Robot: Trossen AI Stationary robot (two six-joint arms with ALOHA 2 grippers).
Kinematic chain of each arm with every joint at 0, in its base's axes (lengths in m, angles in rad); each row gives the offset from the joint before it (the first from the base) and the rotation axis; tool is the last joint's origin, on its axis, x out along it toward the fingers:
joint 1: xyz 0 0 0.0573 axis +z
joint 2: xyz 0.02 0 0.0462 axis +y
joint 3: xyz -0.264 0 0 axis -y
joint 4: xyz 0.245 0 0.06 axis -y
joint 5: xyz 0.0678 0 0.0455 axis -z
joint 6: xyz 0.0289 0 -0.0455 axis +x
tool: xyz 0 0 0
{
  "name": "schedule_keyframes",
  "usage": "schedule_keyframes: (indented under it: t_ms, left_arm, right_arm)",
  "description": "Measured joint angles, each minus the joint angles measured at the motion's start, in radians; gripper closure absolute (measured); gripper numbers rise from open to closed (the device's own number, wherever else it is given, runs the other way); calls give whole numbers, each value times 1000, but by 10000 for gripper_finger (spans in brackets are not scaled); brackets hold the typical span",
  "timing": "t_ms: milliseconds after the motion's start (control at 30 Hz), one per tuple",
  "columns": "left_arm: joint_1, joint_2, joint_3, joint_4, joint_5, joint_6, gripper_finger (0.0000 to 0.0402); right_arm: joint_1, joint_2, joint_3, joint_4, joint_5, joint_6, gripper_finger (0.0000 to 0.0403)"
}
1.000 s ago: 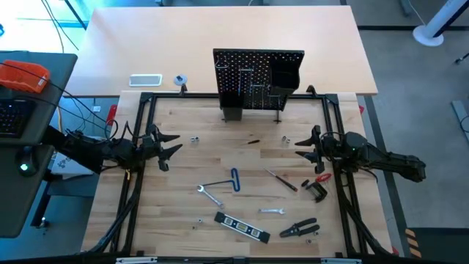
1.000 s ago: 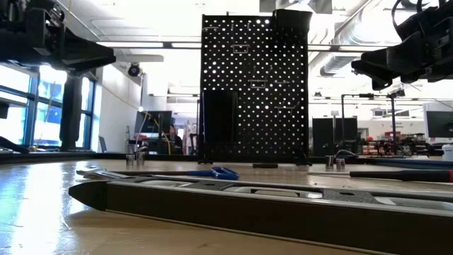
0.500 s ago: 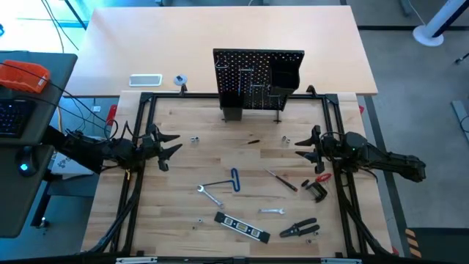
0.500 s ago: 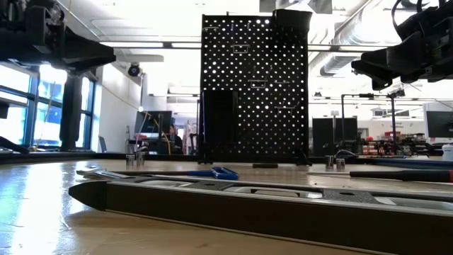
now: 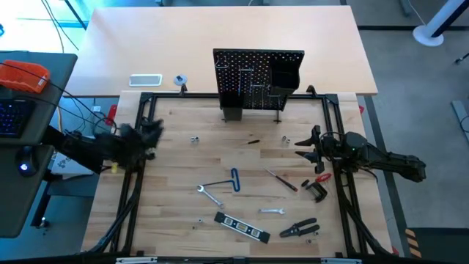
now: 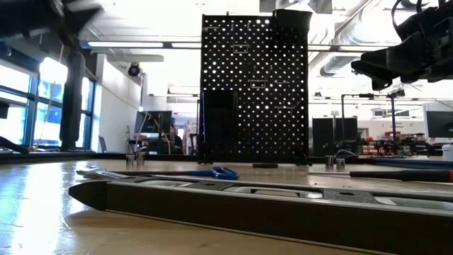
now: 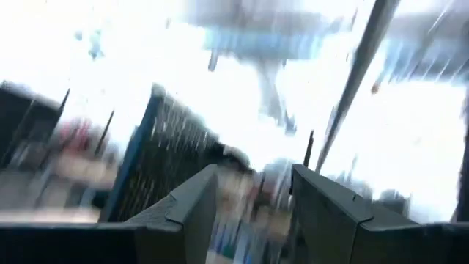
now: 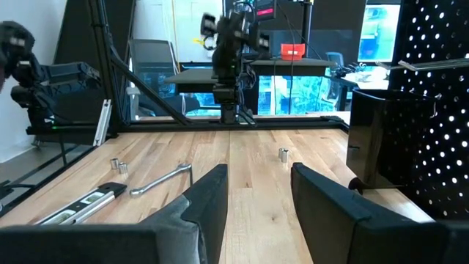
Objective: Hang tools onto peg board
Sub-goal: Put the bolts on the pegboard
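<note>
The peg board stands upright at the table's back middle, with hooks and a black bin on it. Loose tools lie in front of it: a blue-handled key, a silver wrench, a black level, a screwdriver, pliers and a red-and-black clamp. My left gripper is blurred in motion at the left rail, open and empty. At the right rail my right gripper is open and holds nothing. In the low view the level lies nearest, before the peg board.
A white tray and a small tape roll sit on the far table behind the black frame. Small metal sockets stand on the wood near each gripper. An orange object rests on the desk at the left.
My left gripper has swung back and up toward the left rail and now shows blurred. The right arm and all the tools have stayed put.
</note>
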Motion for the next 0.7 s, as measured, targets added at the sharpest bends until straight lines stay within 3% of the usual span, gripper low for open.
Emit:
schedule_keyframes:
  t_ms: [167, 300, 433, 600, 700]
  left_arm:
    - [20, 38, 52, 294, 189, 226, 234]
    - [26, 121, 214, 209, 311, 349, 233]
    - [25, 270, 486, -160, 280, 412, 233]
    - [26, 526, 875, -815, -80, 364, 233]
    - [26, 653, 1057, -1235, -189, 207, 233]
  right_arm:
    - [0, 0, 0, 0, 0, 0, 256]
    - [0, 0, 0, 0, 0, 0, 256]
    - [0, 0, 0, 0, 0, 0, 256]
    - [0, 0, 0, 0, 0, 0, 256]
    - [0, 0, 0, 0, 0, 0, 256]
